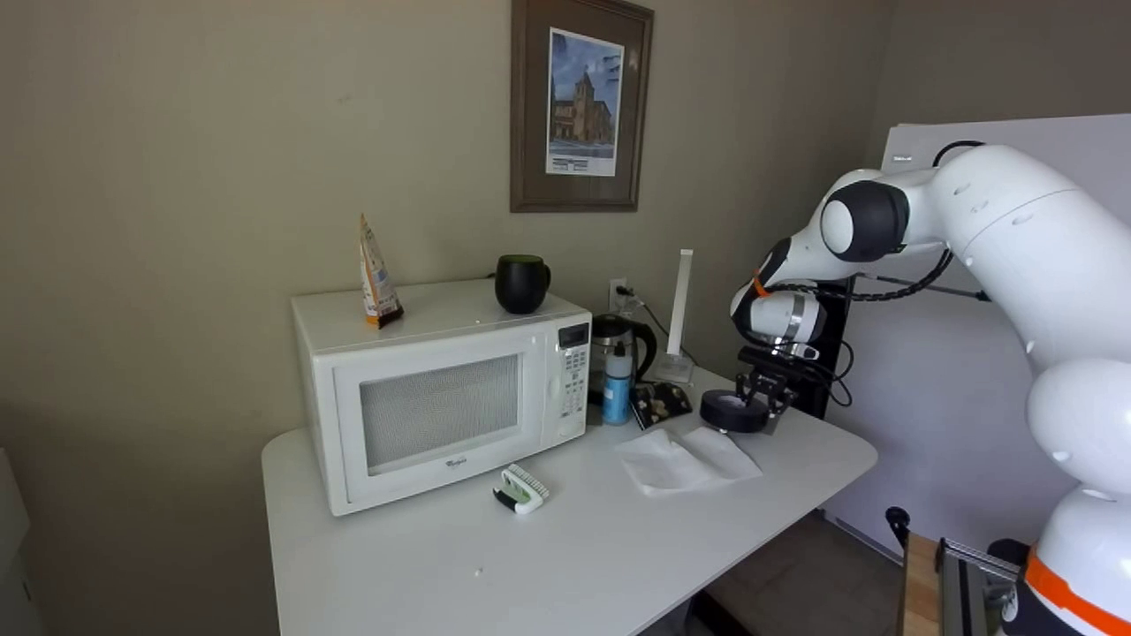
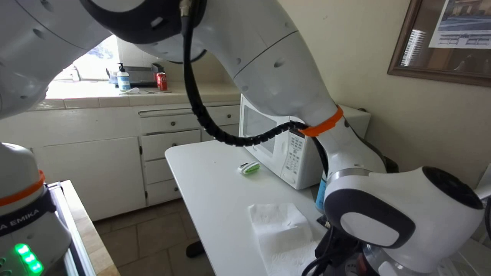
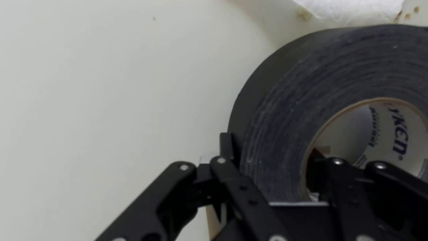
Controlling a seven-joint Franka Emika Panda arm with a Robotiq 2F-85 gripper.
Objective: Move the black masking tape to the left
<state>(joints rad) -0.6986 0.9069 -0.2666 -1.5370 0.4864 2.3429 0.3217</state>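
I have the hand (image 3: 270,158) clamped on the thick ring of the tape (image 3: 284,127): in the wrist view one finger (image 3: 226,147) lies against the outer side, and the other reaches into the hole, up against the inner edge. I can see lettering on the pale core. The edge of the white paper (image 3: 354,8) shows just beyond. Whether the tape rests on the surface (image 1: 548,565) or hangs slightly above it, I cannot tell from here.

In an exterior view I find the tape toward the end of the surface away from the microwave (image 1: 437,415), just beside the paper. A patterned dark object (image 1: 661,404) sits between the tape and the blue bottle (image 1: 617,397), with the kettle (image 1: 608,334) behind the bottle and a white post (image 1: 680,305) farther back. In front of the microwave I have the brush (image 1: 521,488); on top of it stand a black mug (image 1: 521,284) and a bag (image 1: 377,278). A framed print (image 1: 583,106) hangs on the wall (image 1: 177,177).

In an exterior view the arm (image 2: 376,207) looms over that corner, and I can't make out the tape past it.
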